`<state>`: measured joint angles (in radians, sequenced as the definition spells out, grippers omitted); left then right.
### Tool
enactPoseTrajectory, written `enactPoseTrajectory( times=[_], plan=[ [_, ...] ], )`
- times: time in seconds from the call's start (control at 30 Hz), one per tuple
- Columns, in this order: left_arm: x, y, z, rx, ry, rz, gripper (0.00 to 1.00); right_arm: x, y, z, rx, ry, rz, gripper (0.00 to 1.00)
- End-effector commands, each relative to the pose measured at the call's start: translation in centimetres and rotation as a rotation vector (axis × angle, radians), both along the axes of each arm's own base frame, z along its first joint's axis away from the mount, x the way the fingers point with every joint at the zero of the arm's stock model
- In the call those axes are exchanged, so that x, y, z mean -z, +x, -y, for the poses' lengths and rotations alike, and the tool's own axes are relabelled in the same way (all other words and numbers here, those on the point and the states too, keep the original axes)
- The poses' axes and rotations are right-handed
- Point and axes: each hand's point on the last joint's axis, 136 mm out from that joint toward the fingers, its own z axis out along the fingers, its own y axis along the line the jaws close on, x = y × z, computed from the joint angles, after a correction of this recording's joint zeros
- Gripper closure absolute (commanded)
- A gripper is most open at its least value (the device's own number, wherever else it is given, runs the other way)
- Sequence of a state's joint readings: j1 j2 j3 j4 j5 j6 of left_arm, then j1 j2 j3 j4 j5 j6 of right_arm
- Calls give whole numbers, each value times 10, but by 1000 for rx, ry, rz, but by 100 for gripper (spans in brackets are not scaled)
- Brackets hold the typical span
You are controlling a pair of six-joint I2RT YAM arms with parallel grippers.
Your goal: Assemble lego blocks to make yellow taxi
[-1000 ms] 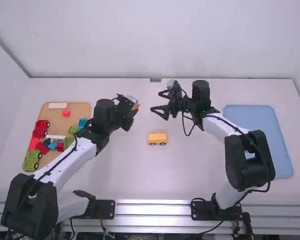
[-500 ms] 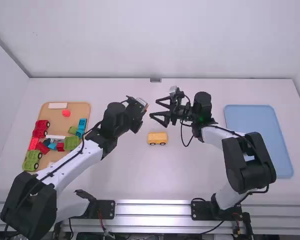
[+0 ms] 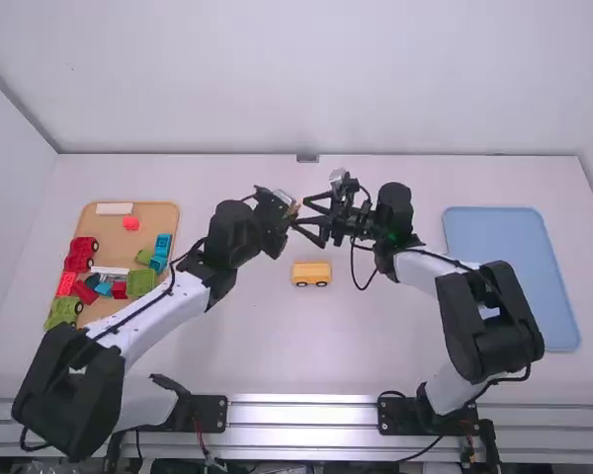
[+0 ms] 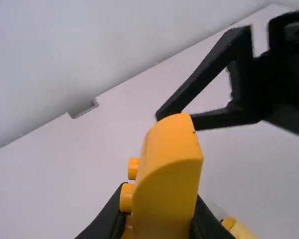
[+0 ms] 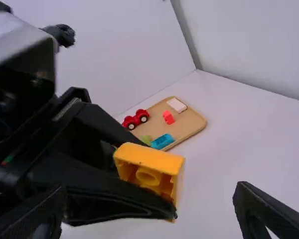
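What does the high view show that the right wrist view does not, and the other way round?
High view: the blue tray and a wheeled yellow piece standing on the table.
Right wrist view: the hollow underside of the yellow block held in the left gripper, with a round tube inside.
Both: the wooden tray with its white block and red wheeled piece.

From behind and above, the high view faces down across the desk (image 3: 237, 355), sharing the wooden tray (image 3: 158, 219) with the right wrist's; both wrist views closely face one yellow block (image 4: 167, 184).
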<state>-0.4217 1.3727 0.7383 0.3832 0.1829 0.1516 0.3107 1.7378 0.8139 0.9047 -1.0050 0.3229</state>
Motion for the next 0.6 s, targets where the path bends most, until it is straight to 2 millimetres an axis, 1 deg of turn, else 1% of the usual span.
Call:
enactPoseTrajectory(
  times=[0.0,0.17,0.23,0.37,0.47,0.5,0.57],
  plan=[
    [7,-8,8,47,-17,-15,98,-8,5,-1,54,0,22,14],
    [8,-10,7,47,-30,15,98,-7,12,-4,113,-7,26,16],
    [10,-11,6,47,-36,29,96,-9,12,-6,111,-4,36,16],
    [11,-11,5,42,-37,38,98,-11,12,-7,109,0,42,16],
    [12,-11,5,39,-35,34,98,-13,8,-9,80,4,45,13],
    [14,-12,4,39,-31,27,98,-17,4,-8,51,13,58,10],
    [15,-11,3,35,-31,26,98,-22,0,-4,11,30,75,9]
  ],
)
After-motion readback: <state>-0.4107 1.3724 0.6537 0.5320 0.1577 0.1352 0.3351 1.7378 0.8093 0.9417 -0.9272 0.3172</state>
